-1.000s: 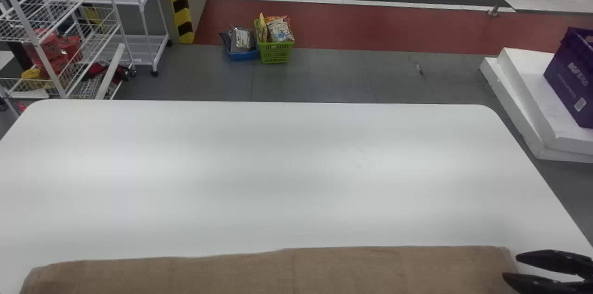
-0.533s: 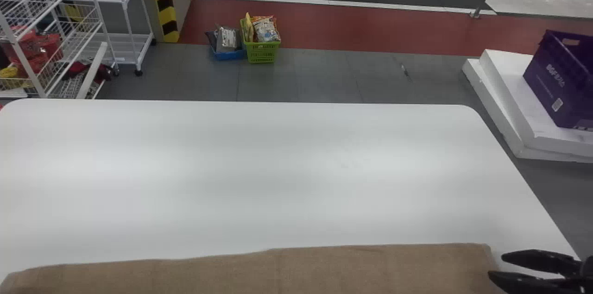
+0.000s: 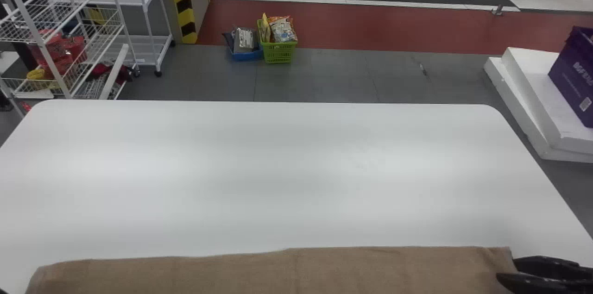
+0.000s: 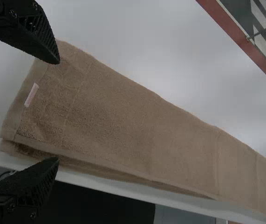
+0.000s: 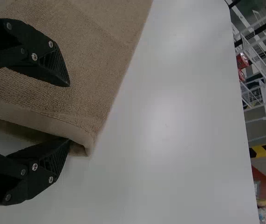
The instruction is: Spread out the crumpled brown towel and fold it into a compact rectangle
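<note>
Head view: towel (image 3: 296, 272) lies as a long strip along table's (image 3: 296, 169) near edge. R gripper (image 3: 506, 270) straddles its right end, fingers apart, prob. to pinch layers for folding; L gripper (image 4: 58, 110), also spread, likely set for left end.

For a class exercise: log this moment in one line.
brown towel: folded strip on table | left fingers: open | right fingers: open, at towel's end

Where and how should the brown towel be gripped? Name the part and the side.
Grip the brown towel by the hem of its right end, near the far corner, probably best from the right, one finger above and one below: the hem stands off the layer beneath, leaving a dark gap.
</note>
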{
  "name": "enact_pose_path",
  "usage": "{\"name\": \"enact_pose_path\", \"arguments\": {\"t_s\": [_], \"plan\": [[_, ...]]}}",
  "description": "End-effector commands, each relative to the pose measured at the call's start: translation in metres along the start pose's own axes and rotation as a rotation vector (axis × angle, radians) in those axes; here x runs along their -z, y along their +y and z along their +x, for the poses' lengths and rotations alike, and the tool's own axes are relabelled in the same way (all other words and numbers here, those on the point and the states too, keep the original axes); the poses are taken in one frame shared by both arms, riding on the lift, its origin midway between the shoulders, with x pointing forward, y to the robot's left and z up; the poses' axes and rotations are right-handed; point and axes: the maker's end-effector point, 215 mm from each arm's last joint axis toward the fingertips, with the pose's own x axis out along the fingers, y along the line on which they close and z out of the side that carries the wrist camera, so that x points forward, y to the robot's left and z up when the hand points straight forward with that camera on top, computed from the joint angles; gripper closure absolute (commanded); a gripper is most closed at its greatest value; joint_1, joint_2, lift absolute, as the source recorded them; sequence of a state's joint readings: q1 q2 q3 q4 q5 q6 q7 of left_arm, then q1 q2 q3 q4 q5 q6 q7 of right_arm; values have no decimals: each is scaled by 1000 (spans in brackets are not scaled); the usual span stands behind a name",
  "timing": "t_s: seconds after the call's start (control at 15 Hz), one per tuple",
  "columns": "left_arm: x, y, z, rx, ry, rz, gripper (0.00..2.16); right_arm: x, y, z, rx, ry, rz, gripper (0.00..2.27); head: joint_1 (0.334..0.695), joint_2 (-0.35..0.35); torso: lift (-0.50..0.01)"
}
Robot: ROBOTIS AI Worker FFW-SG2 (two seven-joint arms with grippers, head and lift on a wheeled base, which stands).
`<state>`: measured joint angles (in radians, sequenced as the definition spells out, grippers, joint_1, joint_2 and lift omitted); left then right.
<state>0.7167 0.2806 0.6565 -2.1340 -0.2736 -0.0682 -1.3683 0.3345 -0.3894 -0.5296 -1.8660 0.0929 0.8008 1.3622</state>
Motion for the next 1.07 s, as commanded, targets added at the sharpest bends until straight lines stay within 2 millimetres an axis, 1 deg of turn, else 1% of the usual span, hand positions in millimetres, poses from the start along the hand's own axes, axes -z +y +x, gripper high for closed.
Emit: {"name": "enact_pose_path", "arguments": {"t_s": [0.0, 0.33, 0.67, 0.73, 0.93, 1.0], "plan": [[0, 0, 0, -1, -2, 0, 80, -3, 0, -2, -4, -9, 0, 647, 695, -69, -127], [-7, 9, -2, -31, -21, 3, 83, -8, -4, -4, 1, -29, 13, 647, 695, -72, -127], [-8, 14, -2, -48, -27, 4, 83, 5, -12, -2, -17, -27, 135, 653, 695, -83, -127], [-8, 14, -2, -49, -27, 3, 83, 5, -15, -4, -13, -28, 148, 839, 695, -85, -127], [-8, 16, -2, -50, -27, 1, 83, 0, -15, -7, -25, -46, 179, 842, 695, -95, -127], [-8, 17, -2, -52, -28, 2, 83, 2, -16, -7, -25, -42, 199, 846, 695, -96, -127]]}}
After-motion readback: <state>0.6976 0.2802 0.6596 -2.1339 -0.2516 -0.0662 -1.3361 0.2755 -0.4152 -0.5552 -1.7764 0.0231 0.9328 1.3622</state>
